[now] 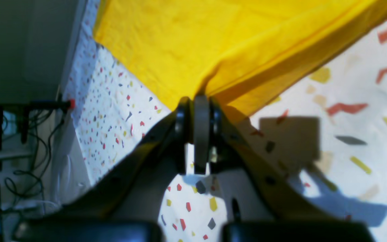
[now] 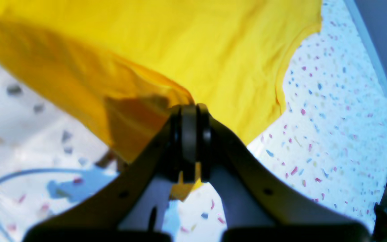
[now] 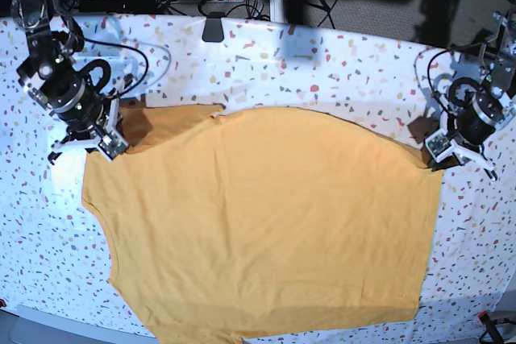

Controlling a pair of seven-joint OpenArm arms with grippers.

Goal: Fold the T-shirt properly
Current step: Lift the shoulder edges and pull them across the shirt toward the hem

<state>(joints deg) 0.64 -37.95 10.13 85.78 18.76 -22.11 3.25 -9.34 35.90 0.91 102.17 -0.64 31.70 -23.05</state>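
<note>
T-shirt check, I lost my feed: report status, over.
Left gripper shut on T-shirt corner. Right gripper shut on opposite corner. Both corners raised, the rest flat on the table. Nothing in the way.

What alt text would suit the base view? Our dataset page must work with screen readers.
A large mustard-yellow cotton T-shirt lies spread nearly flat on a white confetti-speckled tabletop, seen from above. Two black robot arms pinch its far corners: the right gripper at the picture's left, the left gripper at its right, both shut on the fabric.
</note>
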